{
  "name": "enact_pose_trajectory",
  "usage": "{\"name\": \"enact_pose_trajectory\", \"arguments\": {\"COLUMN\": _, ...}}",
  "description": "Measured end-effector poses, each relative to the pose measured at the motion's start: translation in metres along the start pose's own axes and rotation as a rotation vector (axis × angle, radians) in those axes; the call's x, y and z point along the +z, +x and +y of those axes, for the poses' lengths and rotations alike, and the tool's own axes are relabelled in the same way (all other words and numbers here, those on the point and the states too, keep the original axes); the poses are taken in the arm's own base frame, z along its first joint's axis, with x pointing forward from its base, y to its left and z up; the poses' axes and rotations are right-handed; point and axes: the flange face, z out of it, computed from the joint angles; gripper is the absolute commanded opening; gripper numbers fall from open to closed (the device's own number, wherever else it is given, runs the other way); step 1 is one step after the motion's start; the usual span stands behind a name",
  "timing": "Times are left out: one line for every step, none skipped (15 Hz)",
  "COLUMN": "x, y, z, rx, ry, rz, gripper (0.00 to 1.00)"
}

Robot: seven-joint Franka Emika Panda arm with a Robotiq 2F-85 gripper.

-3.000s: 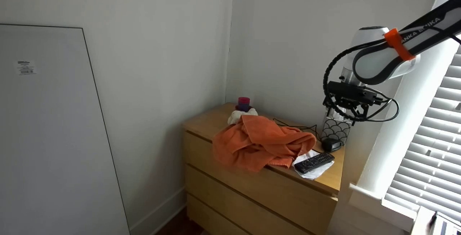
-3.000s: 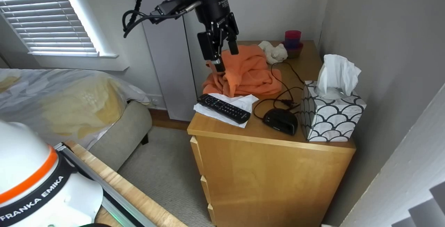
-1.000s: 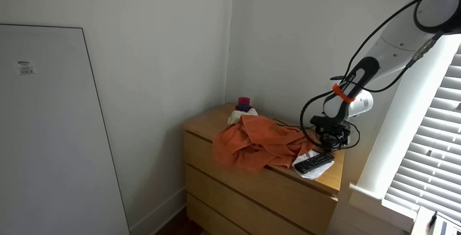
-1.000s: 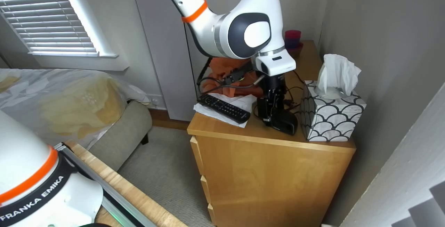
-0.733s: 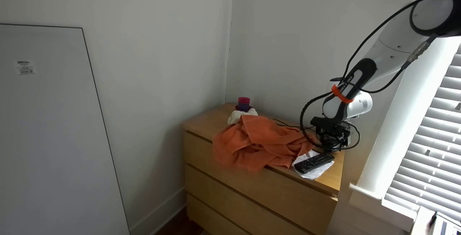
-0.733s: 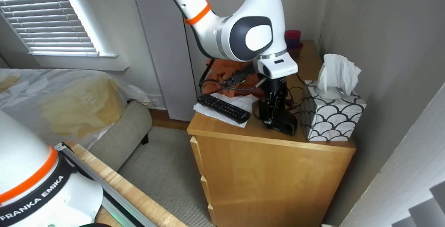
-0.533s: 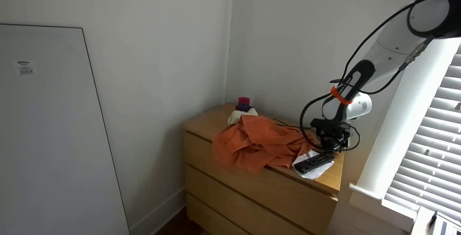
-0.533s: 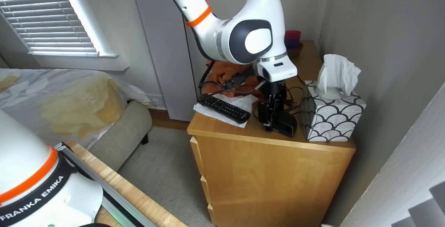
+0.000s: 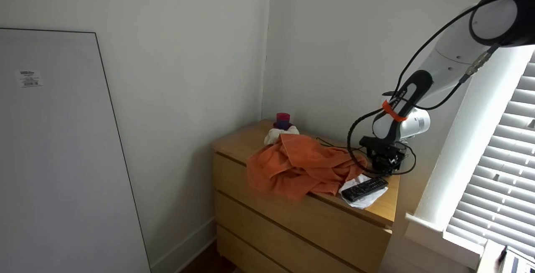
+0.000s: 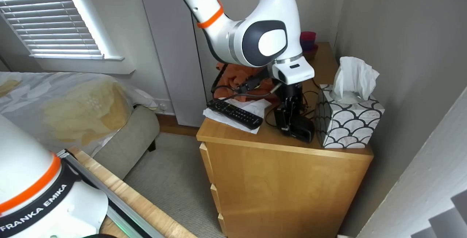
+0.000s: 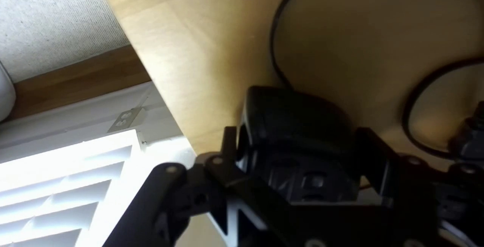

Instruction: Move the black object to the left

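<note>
Low in the wrist view, the hand (image 11: 297,138) is pinching the black thing (image 11: 298,120); a cord (image 11: 272,44) is curling toward the frame's top.

Arm (image 9: 449,59) reaches in from the upper right edge in an exterior view, slanting down and leftward. Wrist (image 10: 271,43) bends; end effector (image 11: 297,137) hangs beneath it, pointing down in both exterior views. In the wrist view its two fingers (image 11: 229,145) stand apart, facing each other, partway closed, clamping. White, orange-banded lower link (image 10: 43,192) shows bottom left in an exterior view, cut by the frame.
</note>
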Motion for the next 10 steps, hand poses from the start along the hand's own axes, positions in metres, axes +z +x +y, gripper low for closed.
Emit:
{"name": "enact_pose_trajectory", "arguments": {"x": -0.002, "y": 0.0, "z": -0.003, "rx": -0.011, "ry": 0.024, "rz": 0.006, "gripper": 0.53}}
{"name": "enact_pose_trajectory", "arguments": {"x": -0.005, "y": 0.0, "z": -0.006, "rx": -0.024, "ry": 0.049, "rz": 0.012, "gripper": 0.53}}
{"name": "enact_pose_trajectory", "arguments": {"x": -0.007, "y": -0.001, "z": -0.01, "rx": -0.035, "ry": 0.073, "rz": 0.015, "gripper": 0.53}}
{"name": "enact_pose_trajectory", "arguments": {"x": -0.01, "y": -0.003, "z": -0.014, "rx": -0.047, "ry": 0.097, "rz": 0.013, "gripper": 0.53}}
{"name": "enact_pose_trajectory", "arguments": {"x": -0.012, "y": -0.007, "z": -0.018, "rx": -0.059, "ry": 0.119, "rz": 0.006, "gripper": 0.53}}
{"name": "enact_pose_trajectory", "arguments": {"x": -0.014, "y": -0.012, "z": -0.023, "rx": -0.072, "ry": 0.138, "rz": -0.003, "gripper": 0.53}}
{"name": "enact_pose_trajectory", "arguments": {"x": -0.016, "y": -0.017, "z": -0.027, "rx": -0.087, "ry": 0.157, "rz": -0.012, "gripper": 0.53}}
{"name": "enact_pose_trajectory", "arguments": {"x": -0.018, "y": -0.022, "z": -0.031, "rx": -0.102, "ry": 0.176, "rz": -0.017, "gripper": 0.53}}
{"name": "enact_pose_trajectory", "arguments": {"x": -0.02, "y": -0.025, "z": -0.035, "rx": -0.118, "ry": 0.191, "rz": -0.018, "gripper": 0.53}}
{"name": "enact_pose_trajectory", "arguments": {"x": -0.023, "y": -0.027, "z": -0.038, "rx": -0.129, "ry": 0.2, "rz": -0.021, "gripper": 0.53}}
